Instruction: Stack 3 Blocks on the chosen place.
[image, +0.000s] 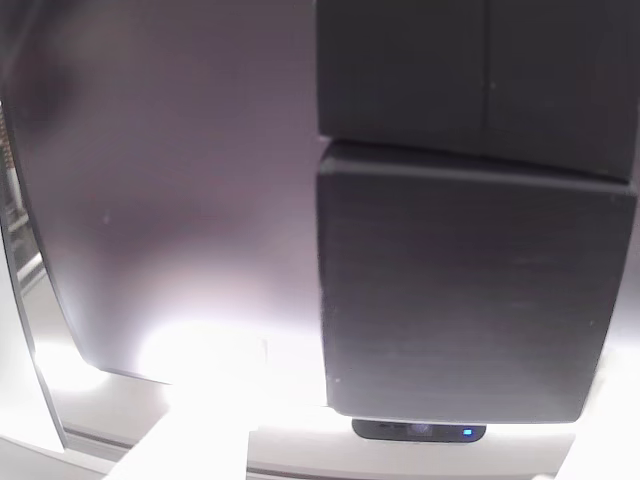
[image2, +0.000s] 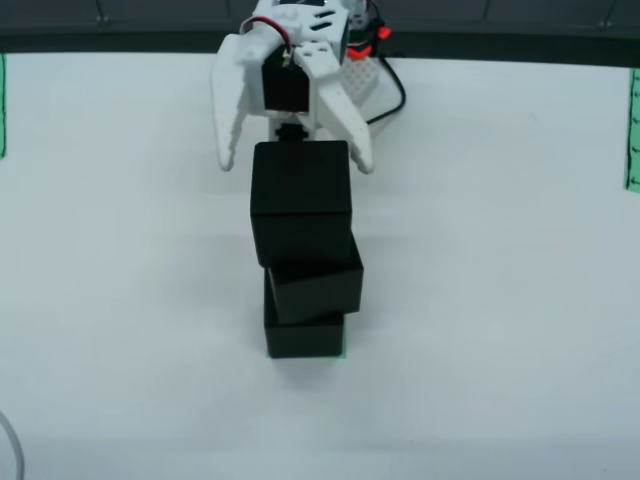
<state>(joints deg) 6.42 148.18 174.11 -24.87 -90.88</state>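
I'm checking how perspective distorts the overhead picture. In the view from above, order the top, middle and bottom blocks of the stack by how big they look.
1. Top block, largest.
2. Middle block.
3. Bottom block, mostly covered.

This ranks looks only: the higher blocks sit nearer the camera, so all three may truly match.

No readable text, labels, brands or numbers anywhere. Blocks (image2: 301, 205) are plain matte black, no print on any face. Small dark device (image: 418, 430) in the view that rides on the gripper has one blue light, but any marking on it is too blurred to read. Green strip (image2: 632, 130) at the right edge of the view from above carries small dark tick marks like a scale; no digits can be made out. White arm parts show no logo or lettering. Bench (image2: 500, 300) surface is unmarked.
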